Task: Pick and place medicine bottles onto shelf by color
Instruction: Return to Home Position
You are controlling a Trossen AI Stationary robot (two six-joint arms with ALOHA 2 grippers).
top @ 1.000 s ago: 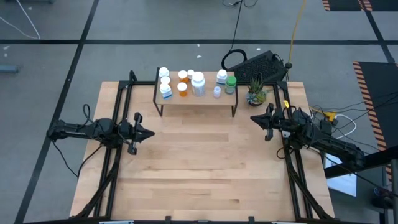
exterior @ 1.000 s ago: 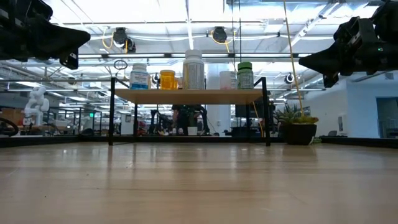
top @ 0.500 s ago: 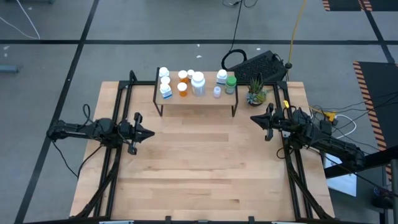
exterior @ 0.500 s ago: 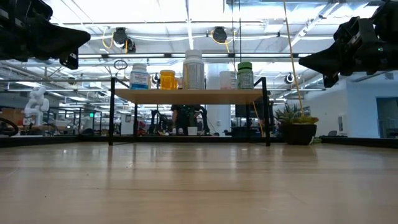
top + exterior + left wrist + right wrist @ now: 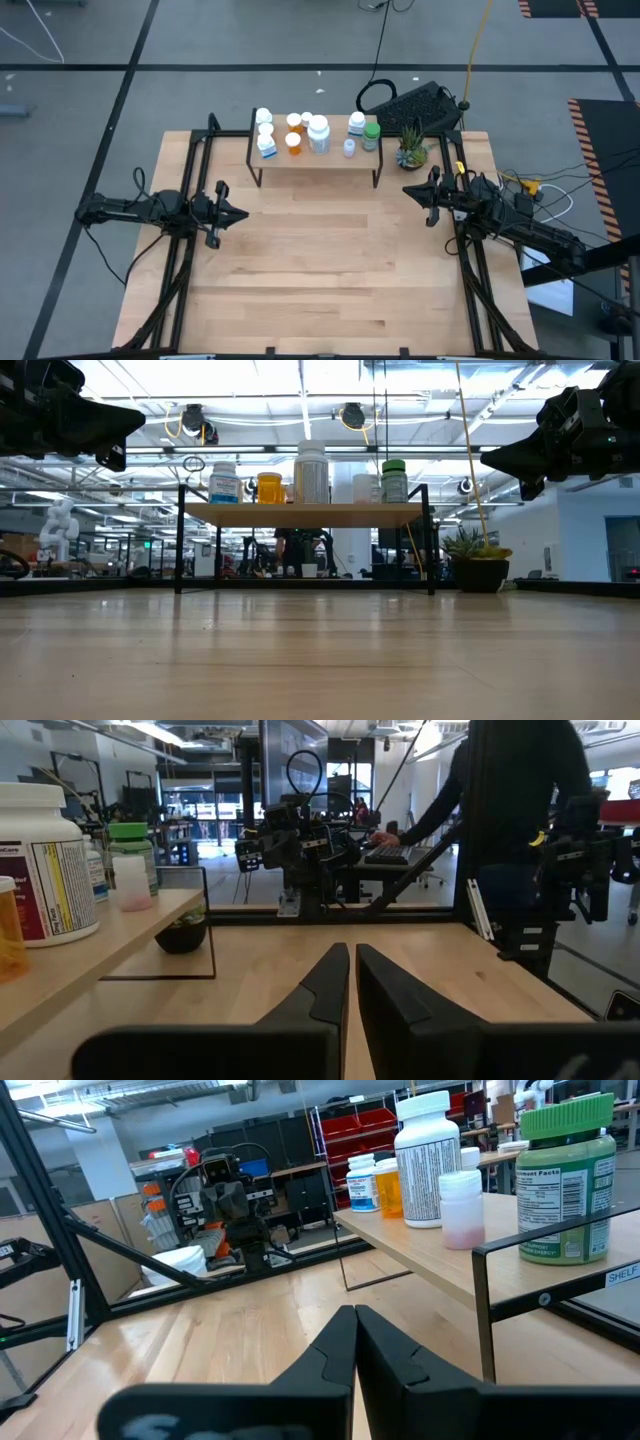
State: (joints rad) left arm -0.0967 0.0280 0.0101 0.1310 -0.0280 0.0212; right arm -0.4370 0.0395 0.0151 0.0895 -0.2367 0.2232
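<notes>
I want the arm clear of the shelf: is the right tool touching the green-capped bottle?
Apart. The high view shows the right tool over bare table, a wide gap from the green-capped bottle on the shelf.

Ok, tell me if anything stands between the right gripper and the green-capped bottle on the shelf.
Only the shelf's black end frame, which crosses in front of the lower part of the green-capped bottle. The right gripper hangs off that end; the potted plant stands aside.
</notes>
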